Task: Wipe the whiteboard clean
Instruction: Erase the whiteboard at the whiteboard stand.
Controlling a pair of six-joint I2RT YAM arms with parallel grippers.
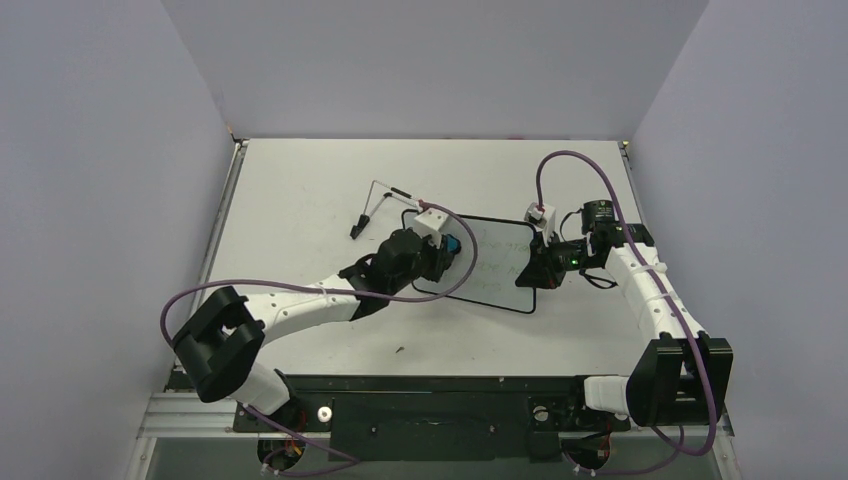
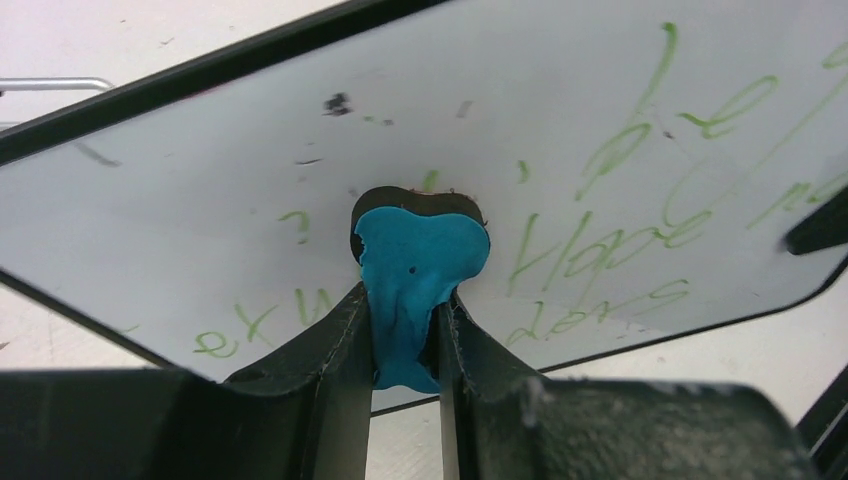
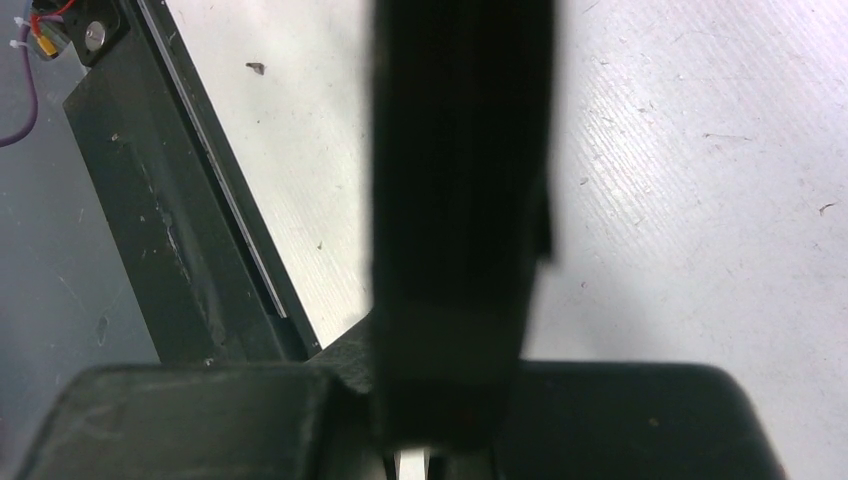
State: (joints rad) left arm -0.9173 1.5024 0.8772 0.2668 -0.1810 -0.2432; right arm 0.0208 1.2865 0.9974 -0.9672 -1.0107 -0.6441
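Left wrist view: left pincer point(image 2: 405, 310) clamps the blue eraser point(image 2: 420, 260) against the whiteboard point(image 2: 600, 80); much green writing point(image 2: 590, 250) is not yet erased. Right pincer point(image 1: 530, 272) grips the whiteboard's edge.

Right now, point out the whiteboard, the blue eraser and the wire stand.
whiteboard point(image 1: 495, 262), top external view, bare white face
blue eraser point(image 2: 420, 270), left wrist view, middle of blue body
wire stand point(image 1: 366, 206), top external view, left leg
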